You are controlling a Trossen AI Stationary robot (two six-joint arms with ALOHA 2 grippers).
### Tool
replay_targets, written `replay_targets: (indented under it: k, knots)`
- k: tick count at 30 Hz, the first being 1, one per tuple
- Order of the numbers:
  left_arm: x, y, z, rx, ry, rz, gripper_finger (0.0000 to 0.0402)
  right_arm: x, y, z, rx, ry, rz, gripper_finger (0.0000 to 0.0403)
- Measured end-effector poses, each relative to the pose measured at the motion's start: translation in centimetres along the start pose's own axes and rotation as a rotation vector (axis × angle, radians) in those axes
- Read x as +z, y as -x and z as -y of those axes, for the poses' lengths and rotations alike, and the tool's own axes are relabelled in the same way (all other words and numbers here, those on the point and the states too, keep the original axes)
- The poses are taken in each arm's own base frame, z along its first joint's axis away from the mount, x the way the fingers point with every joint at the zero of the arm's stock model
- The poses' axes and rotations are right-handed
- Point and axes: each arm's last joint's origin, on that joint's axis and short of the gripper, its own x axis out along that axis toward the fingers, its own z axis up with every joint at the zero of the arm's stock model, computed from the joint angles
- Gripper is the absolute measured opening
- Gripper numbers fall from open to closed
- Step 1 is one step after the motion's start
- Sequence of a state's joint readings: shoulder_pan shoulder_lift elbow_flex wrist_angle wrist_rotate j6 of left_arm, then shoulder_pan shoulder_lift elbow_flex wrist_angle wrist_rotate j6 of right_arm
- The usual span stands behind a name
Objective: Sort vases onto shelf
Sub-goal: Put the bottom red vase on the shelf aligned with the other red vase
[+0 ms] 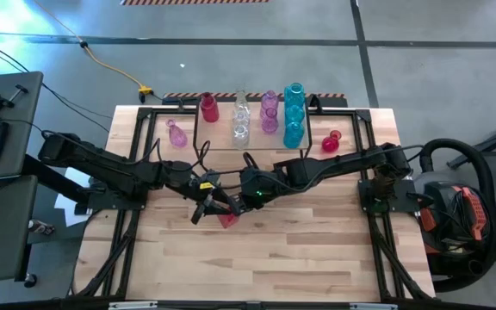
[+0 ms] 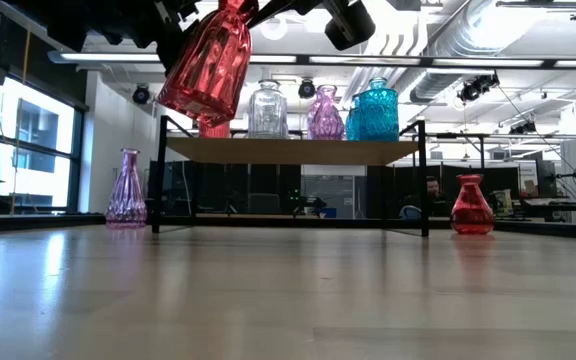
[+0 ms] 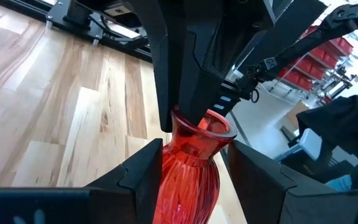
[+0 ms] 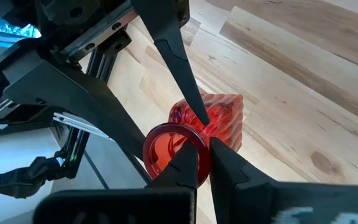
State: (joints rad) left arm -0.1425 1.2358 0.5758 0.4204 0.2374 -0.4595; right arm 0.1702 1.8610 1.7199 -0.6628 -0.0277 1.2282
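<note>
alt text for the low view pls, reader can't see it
A ribbed red vase hangs tilted in the air at upper left, gripped from above by dark robot arms. Behind it, a low wood-topped shelf on black legs carries red, clear, purple and teal vases. A purple vase stands on the table left of the shelf and a small red vase to its right.

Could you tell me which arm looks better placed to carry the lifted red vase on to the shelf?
Probably the left: its hand clasps the red vase's neck, whereas the right hand only pinches the rim.
</note>
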Motion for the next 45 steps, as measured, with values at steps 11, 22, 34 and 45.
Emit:
replay_targets:
  k: [11, 22, 34, 45]
  knots:
    - [0.07, 0.03, -0.26, 0.065, 0.002, 0.026, 0.0168, 0.03, -0.01, 0.12, -0.009, 0.003, -0.001, 0.0000]
    - [-0.03, 0.05, -0.43, 0.108, -0.097, 0.021, 0.0168, 0.30, -0.01, 0.21, -0.010, 0.011, 0.003, 0.0000]
    - [-0.03, 0.06, -0.57, 0.145, -0.096, 0.031, 0.0188, 0.55, 0.00, 0.29, -0.012, 0.011, 0.013, 0.0000]
    - [-0.03, 0.06, -0.70, 0.173, -0.149, 0.034, 0.0263, 0.62, 0.00, 0.15, -0.004, -0.012, 0.036, 0.0000]
